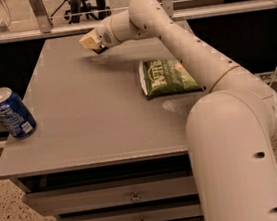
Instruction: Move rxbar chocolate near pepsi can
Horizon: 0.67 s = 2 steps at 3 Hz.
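My gripper (91,41) is over the far middle of the grey table (90,123), raised a little above the top. It is opening slightly around the rxbar chocolate (100,49), of which only a small black end shows under the fingers. The pepsi can (10,112), blue with a silver top, stands upright at the table's left edge near the front, far from the gripper.
A green snack bag (167,76) lies flat on the right half of the table, under my arm. My arm's large white body (234,151) fills the front right. Drawers (134,196) sit under the table top. A rail and chairs stand behind the table.
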{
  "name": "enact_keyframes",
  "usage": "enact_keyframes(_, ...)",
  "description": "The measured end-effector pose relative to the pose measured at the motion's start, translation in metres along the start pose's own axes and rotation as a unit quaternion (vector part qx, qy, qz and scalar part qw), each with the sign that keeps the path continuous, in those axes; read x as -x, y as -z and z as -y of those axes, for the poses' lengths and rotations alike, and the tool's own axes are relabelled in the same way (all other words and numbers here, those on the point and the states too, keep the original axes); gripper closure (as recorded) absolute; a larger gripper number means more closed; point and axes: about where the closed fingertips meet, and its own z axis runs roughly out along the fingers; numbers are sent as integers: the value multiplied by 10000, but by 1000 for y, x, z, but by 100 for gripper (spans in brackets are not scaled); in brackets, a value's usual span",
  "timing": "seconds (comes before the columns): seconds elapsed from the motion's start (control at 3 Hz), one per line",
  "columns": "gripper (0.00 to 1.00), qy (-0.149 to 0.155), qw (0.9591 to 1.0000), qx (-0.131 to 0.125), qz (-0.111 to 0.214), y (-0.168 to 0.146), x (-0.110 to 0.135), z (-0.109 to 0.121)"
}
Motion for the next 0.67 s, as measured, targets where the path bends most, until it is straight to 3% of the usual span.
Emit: enact_keyframes(0.67,36,-204,9991,-374,6,13,-13,21)
